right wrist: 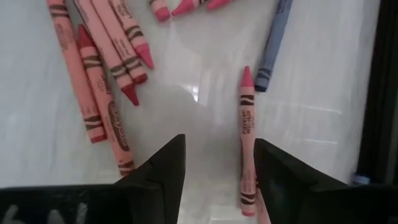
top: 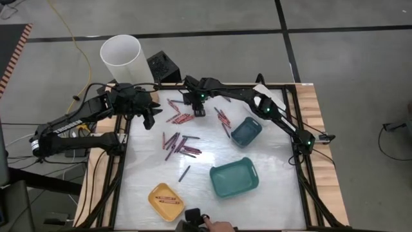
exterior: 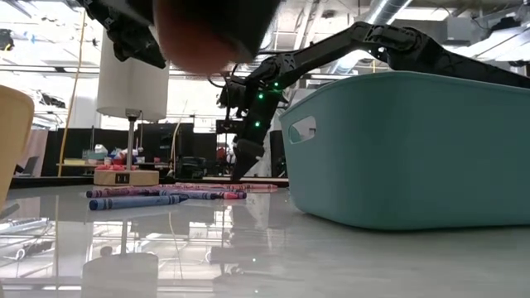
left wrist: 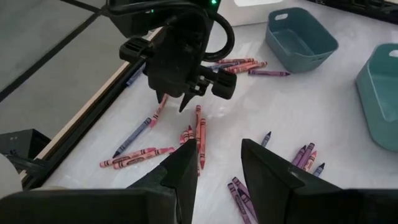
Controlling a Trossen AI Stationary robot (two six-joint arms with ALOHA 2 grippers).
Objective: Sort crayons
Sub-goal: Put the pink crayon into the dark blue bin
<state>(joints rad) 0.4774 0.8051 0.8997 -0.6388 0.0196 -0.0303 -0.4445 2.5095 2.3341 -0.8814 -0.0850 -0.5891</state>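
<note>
High view shows most crayons (top: 181,143) loose on the counter (top: 277,200) around centre; only the yellow tray (top: 154,200) at 7 o'clock holds a few. Right gripper (top: 199,111) hovers, fingers spread and empty, over the 12 o'clock cluster; left gripper (top: 152,116) waits at 10, fingers apart.

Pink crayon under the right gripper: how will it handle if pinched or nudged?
The pink crayon is a thin round stick lying flat on glossy table, so it probably rolls or skids if nudged. Likely stiff and light. The right gripper, open, must close squarely across it.
</note>
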